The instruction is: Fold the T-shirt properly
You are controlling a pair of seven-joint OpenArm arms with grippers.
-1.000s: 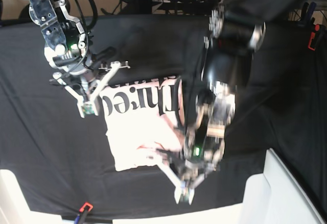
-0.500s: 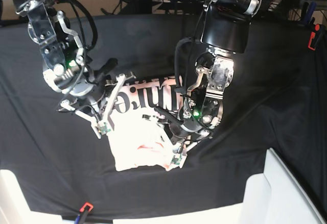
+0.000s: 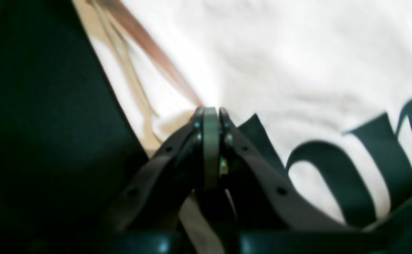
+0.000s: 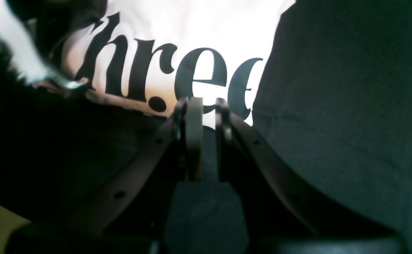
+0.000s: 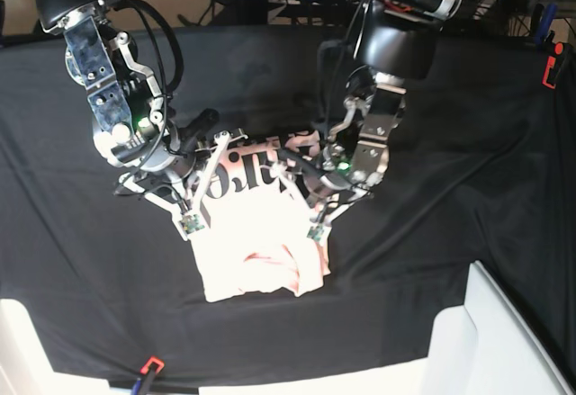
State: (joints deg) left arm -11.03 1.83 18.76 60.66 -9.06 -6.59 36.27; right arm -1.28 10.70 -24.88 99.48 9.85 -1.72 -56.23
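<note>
The shirt [image 5: 256, 251] lies part-folded mid-tabletop [image 5: 468, 161] between both arms. The left tool [image 5: 315, 233] is pinched tight on its right edge; the right tool [image 5: 191, 224] is nearly closed at the other edge, its hold unclear. Uneven pulling could skew the fold, or thin cloth could slip free

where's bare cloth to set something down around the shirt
Free: the black table cloth between the left tool and the far red clip; also the near strip below the T-shirt. Crowded: mid-table, where the right tool also works.
</note>
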